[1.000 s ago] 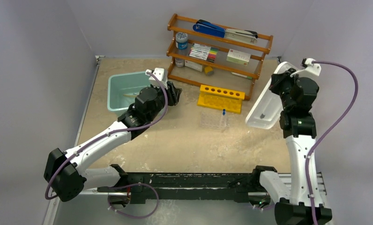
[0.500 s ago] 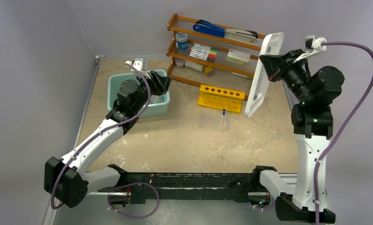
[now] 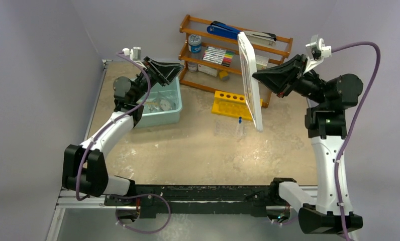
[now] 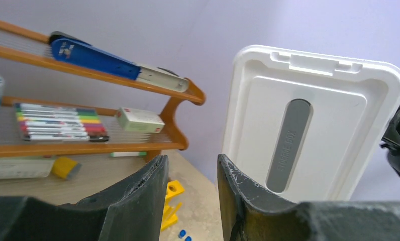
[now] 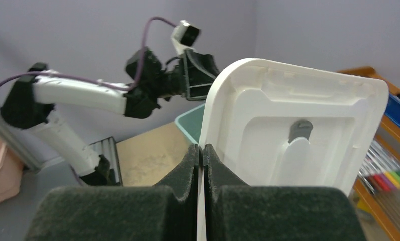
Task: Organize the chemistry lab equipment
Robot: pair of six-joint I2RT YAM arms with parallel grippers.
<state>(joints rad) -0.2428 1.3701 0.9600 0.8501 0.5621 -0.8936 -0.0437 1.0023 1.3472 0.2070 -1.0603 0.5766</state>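
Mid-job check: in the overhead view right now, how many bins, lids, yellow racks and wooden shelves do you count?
teal bin: 1
white lid, held upright in the right pincer: 1
yellow rack: 1
wooden shelf: 1
Total: 4

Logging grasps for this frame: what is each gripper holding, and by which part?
The right gripper pinches the white lid by one edge, jaws shut on the rim. The left gripper is open and holds nothing.

The grey strip (image 4: 288, 145) on the white lid (image 4: 333, 95) bears faint raised lettering, seemingly "STORAGE BOX".
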